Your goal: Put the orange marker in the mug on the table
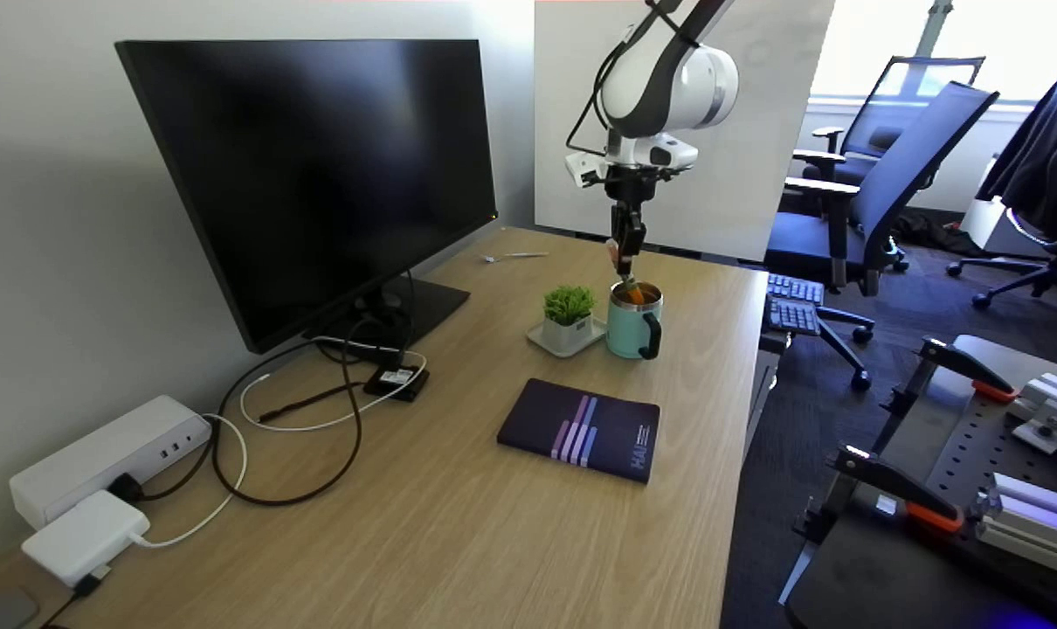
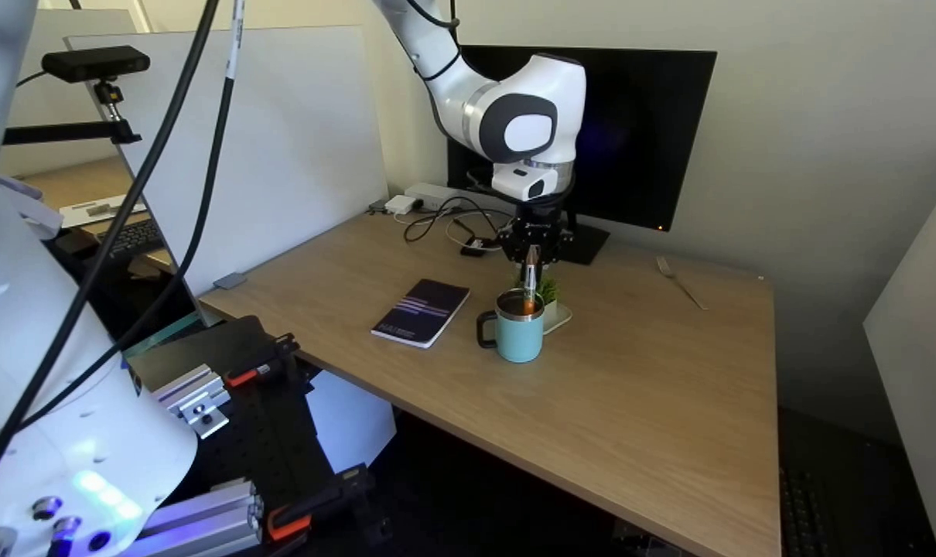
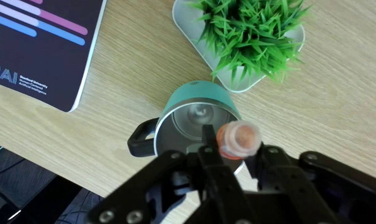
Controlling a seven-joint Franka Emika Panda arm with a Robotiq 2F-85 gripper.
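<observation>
Teal mug [image 1: 626,330] stands upright on the wood-grain surface [image 1: 690,437], just beside the potted plant [image 1: 568,313], in an exterior view. Above it, the downward-facing gripper [image 1: 626,266] is clamped on the orange marker [image 1: 636,294]; the marker is tilted, lower end inside the mug. In an exterior view, the notebook [image 2: 421,312] lies near the mug and a fork [image 2: 680,283] well apart from it. In the wrist view, the marker's end shows between the fingers [image 3: 209,137], hiding part of the mug rim.
</observation>
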